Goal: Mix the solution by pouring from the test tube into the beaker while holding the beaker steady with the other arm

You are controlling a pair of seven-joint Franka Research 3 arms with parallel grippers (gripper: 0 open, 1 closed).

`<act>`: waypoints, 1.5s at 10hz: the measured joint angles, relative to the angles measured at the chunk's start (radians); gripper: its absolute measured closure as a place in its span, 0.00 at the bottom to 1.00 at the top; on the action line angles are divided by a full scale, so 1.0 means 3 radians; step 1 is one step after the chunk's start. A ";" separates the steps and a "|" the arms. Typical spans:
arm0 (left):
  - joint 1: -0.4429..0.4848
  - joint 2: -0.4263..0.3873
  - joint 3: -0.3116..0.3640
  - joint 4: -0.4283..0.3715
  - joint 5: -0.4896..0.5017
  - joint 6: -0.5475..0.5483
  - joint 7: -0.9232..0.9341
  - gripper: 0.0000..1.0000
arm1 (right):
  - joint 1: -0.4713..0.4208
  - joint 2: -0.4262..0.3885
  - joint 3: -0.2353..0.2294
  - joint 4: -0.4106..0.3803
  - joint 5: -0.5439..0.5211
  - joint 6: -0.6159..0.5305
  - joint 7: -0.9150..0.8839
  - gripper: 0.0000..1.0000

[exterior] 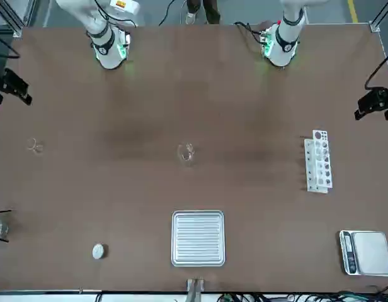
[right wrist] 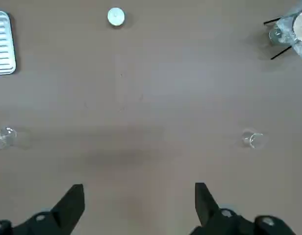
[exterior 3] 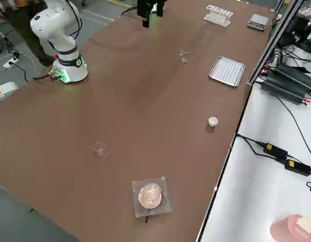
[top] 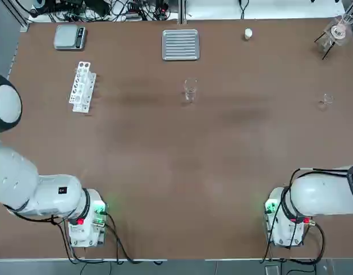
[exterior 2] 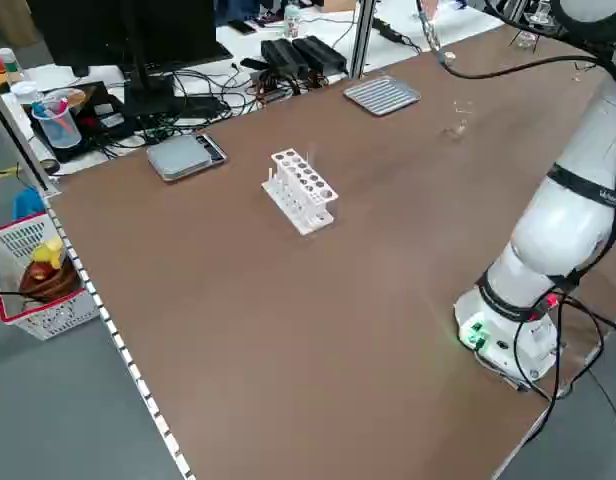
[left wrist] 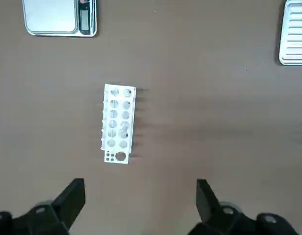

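Observation:
The beaker (top: 190,90) is a small clear glass cylinder standing upright on the brown table, past its middle; it also shows as the beaker (exterior: 186,153) and the beaker (right wrist: 5,136). A faint slim test tube (left wrist: 123,129) seems to stand in one hole of the white rack (left wrist: 118,123). My left gripper (left wrist: 140,196) hangs high above the table short of that rack, open and holding nothing. High over the right half of the table, my right gripper (right wrist: 138,198) is open and holds nothing, far from the beaker.
A tinier glass vessel (top: 327,100) sits at the right. A black tripod with a wire gauze on top and a small glass burner under it is at the far right corner. Along the far edge lie a ribbed metal tray (top: 180,44), a scale (top: 70,36) and a small white disc (top: 248,34).

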 joint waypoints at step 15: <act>0.0940 0.0285 0.0053 0.0019 -0.0984 0.0010 0.3908 0.00 | 0.0365 0.0116 0.0049 -0.0041 0.0235 0.0474 -0.0041 0.00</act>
